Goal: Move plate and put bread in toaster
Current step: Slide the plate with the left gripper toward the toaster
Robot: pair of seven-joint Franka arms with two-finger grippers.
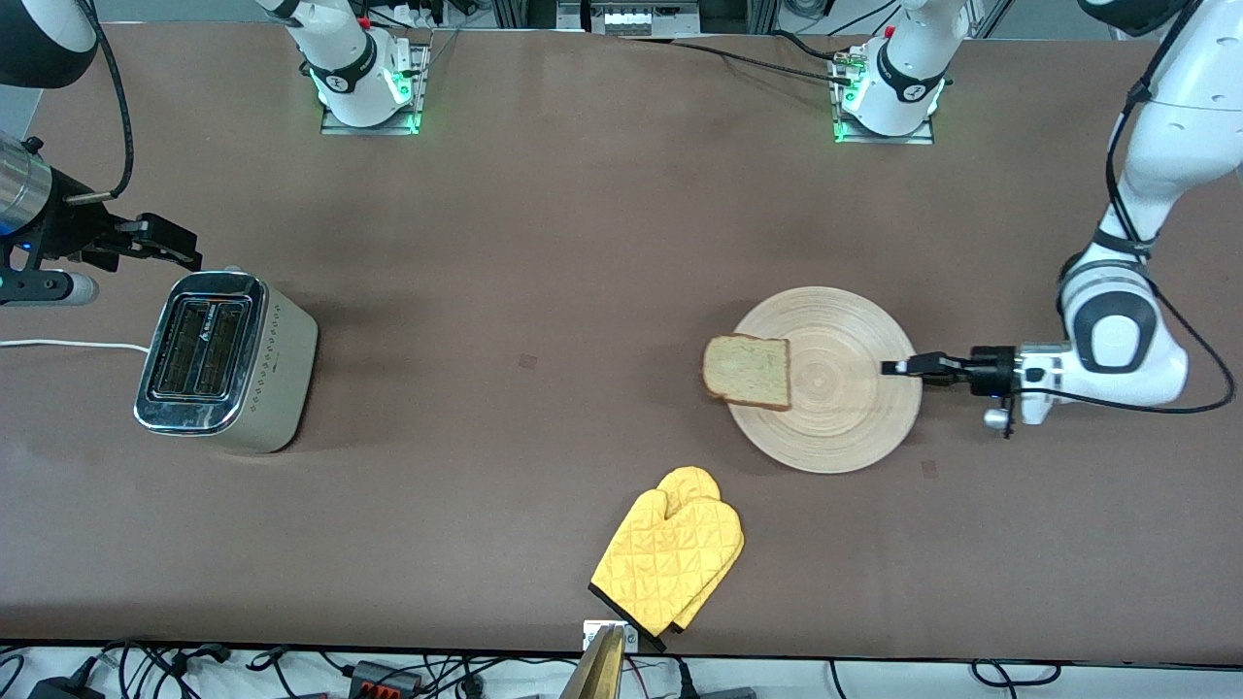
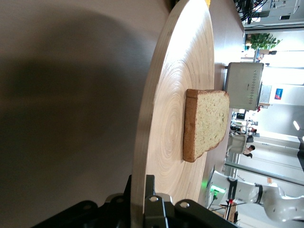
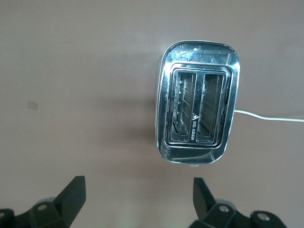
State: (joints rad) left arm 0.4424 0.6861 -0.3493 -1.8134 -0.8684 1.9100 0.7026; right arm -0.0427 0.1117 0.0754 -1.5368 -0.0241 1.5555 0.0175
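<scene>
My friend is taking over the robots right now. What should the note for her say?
Left gripper: shut on the plate rim, at the left arm's end of the table.
Right gripper: open, holding nothing, up over the table next to the toaster.
Bread: lying on the plate, poking over its edge toward the toaster.
Toaster: at the right arm's end, both slots empty.
Done: plate gripped.
Left: move the plate, pick up the bread, drop it in a slot.

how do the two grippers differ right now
The left gripper is shut on the plate rim, low at the table; the right gripper is open and holds nothing. The left is at the plate carrying the bread; the right hangs above the table beside the toaster. Both have black fingers.
</scene>
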